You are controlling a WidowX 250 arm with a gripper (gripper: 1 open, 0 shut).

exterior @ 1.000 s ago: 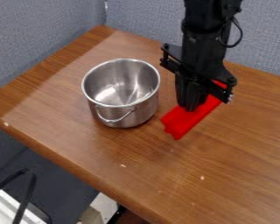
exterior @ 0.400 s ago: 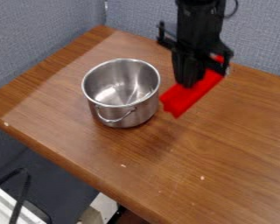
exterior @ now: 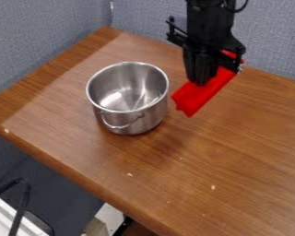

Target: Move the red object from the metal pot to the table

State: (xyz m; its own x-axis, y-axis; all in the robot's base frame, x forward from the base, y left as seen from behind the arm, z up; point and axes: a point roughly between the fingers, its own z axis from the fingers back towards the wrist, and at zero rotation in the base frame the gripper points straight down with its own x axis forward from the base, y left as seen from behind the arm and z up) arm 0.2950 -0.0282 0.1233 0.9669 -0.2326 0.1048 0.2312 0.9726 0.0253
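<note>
One table (exterior: 175, 194), bare wood in front. Next, one empty pot (exterior: 128, 96), its handle hanging at the near side. Just right of it, one red block (exterior: 202, 93) is clamped by the gripper (exterior: 209, 76), tilted, seemingly off the wood (contact unclear). Step: placing it. Next move, I judge: lower it, then let go.
</note>
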